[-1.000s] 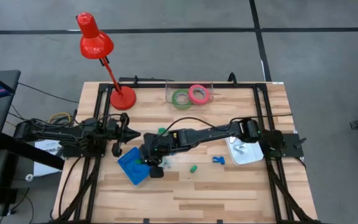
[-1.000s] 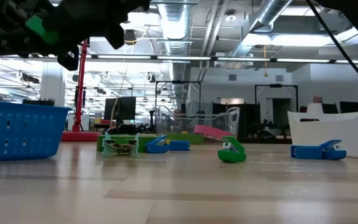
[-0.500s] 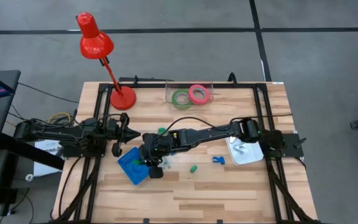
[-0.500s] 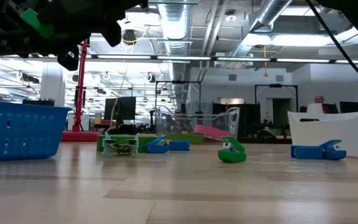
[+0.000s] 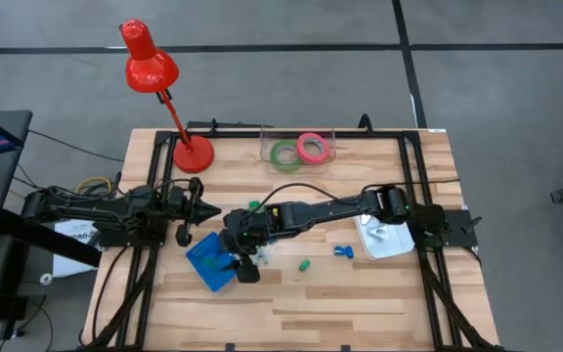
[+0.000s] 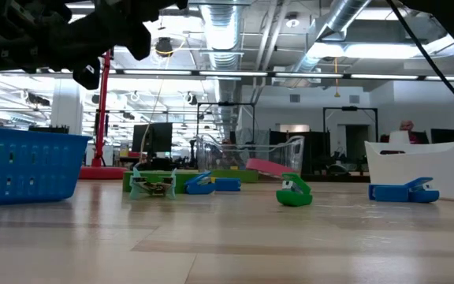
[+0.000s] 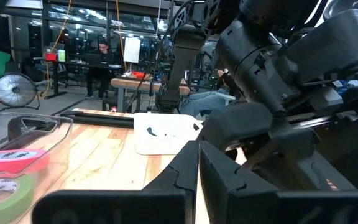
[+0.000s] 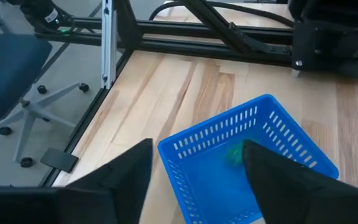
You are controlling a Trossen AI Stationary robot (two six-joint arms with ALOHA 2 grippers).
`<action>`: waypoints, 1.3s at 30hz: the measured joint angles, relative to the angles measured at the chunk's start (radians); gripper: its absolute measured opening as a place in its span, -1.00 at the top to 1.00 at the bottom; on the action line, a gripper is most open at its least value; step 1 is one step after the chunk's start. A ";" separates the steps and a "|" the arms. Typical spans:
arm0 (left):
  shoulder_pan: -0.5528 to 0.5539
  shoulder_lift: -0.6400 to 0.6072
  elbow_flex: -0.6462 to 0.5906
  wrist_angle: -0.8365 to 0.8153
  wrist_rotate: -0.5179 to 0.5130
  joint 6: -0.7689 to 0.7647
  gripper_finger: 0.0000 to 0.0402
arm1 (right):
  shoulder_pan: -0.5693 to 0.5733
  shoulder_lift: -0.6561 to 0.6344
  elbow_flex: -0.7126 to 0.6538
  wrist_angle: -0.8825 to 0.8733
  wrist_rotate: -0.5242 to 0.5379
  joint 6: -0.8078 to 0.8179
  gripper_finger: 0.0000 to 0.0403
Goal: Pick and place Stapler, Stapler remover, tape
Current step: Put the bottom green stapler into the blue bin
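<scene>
1 small green piece lies inside the blue basket near the desk's left edge; my right tool hangs open above, so I'd lift straight up.

The left tool waits closed at that edge; tape rings sit at the far edge.

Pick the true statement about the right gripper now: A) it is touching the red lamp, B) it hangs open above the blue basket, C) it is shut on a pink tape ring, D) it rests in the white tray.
B: the right gripper has its fingers spread wide with nothing between them, directly over the blue basket, where a small green piece lies inside.
</scene>
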 joint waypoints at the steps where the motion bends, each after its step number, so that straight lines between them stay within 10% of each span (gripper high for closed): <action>1: 0.000 0.000 0.000 0.000 0.000 0.000 0.96 | 0.000 0.000 0.000 -0.002 0.001 0.000 -0.24; 21: 0.000 0.000 0.000 0.002 0.000 0.000 0.96 | -0.009 -0.075 -0.008 -0.089 0.010 -0.085 -0.29; 39: 0.000 0.000 0.000 0.003 0.000 0.000 0.96 | -0.038 -0.410 -0.456 -0.078 0.021 -0.208 -0.29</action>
